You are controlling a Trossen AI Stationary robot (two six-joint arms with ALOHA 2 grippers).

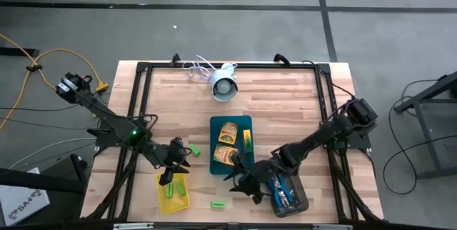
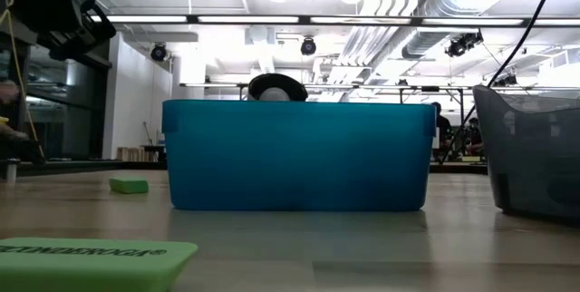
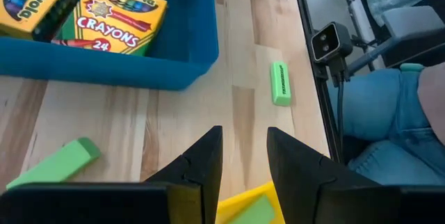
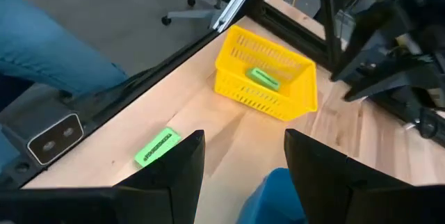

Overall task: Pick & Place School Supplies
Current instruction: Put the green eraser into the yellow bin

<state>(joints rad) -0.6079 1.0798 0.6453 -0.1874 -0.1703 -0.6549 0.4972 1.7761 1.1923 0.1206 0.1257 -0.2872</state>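
A pale wooden plank tabletop (image 1: 285,108) in a black frame stands on grey floor. Its far half is bare except a white round device (image 1: 224,87). The left pincer (image 1: 171,168) over the yellow mesh tray (image 1: 173,196) and the right pincer (image 1: 243,175) beside the teal plastic tray (image 1: 230,123) are both spread, holding nothing.

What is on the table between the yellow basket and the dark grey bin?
One small green eraser block lies on the bare wood between the yellow mesh basket and the dark grey plastic bin, high view.
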